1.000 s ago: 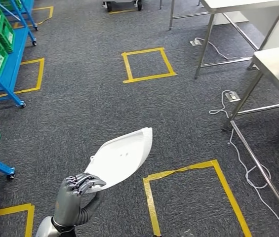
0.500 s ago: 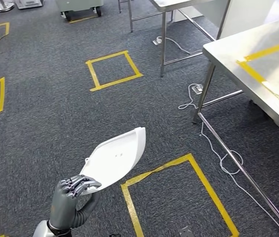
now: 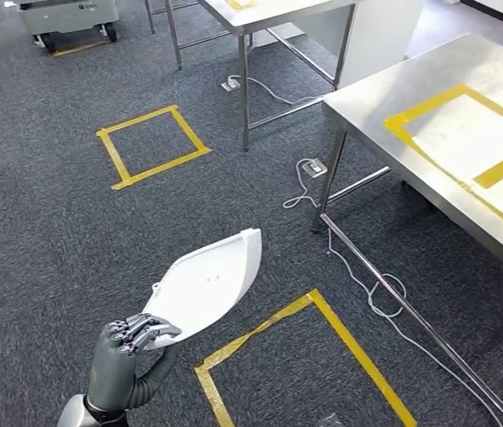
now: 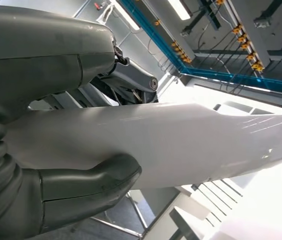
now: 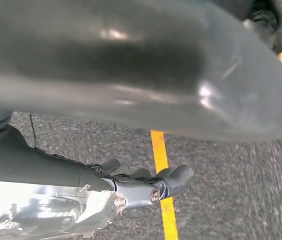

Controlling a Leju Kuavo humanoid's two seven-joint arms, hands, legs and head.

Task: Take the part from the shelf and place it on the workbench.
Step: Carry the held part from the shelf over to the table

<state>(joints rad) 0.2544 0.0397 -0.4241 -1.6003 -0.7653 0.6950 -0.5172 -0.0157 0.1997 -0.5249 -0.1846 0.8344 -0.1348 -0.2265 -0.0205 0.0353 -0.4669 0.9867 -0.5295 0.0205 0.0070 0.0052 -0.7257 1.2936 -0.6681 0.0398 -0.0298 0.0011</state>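
I am carrying the white part (image 3: 208,286) in my left robot hand (image 3: 122,360), fingers over and thumb under its narrow end, above the carpet short of the desk (image 3: 376,96). It looks light, stiff and slippery, so I am pinching firmly.

My right robot hand (image 5: 142,182) is hanging with nothing in it, fingers loosely apart.

part (image 3: 208,286): white curved shell | held in left hand (image 3: 124,356) | tilted up
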